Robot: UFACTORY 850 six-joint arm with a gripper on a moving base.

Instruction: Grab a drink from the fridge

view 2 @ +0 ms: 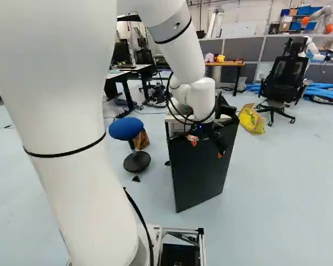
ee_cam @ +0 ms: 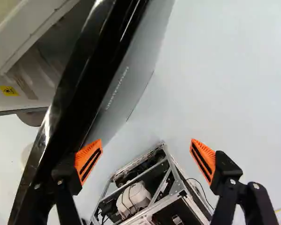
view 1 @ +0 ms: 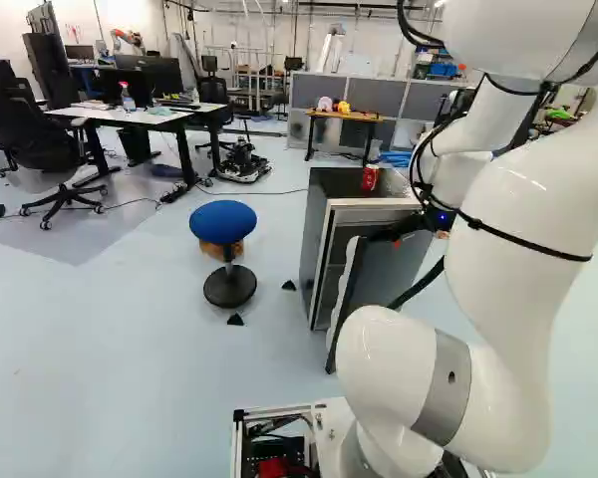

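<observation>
Grey partitions [view 1: 429, 105] and a white wall at the back. Near the light grey fridge with a black top [view 1: 315, 234], a round blue stool [view 1: 223, 221] on a black base. In the way, just beside the black end effector with orange pads [view 2: 206, 147]: the dark grey fridge door [view 2: 197, 180], swung open. Spreads both fingers wide apart, one close by the door's edge. On top of the fridge, a red can [view 1: 370, 177]; cannot tell what drinks stand inside.

Underfoot, pale blue floor [view 1: 130, 329], glossy; farther off, a white tabletop [view 1: 145, 116] with a spray bottle [view 1: 128, 97] and a brown one [view 1: 354, 117] with small toys.

Only in the left base view, the red can. Only in the right base view, a yellow bag [view 2: 252, 118] beside a black office chair [view 2: 283, 80]. Only in the wrist view, a yellow sticker [ee_cam: 8, 90] low inside the fridge.
</observation>
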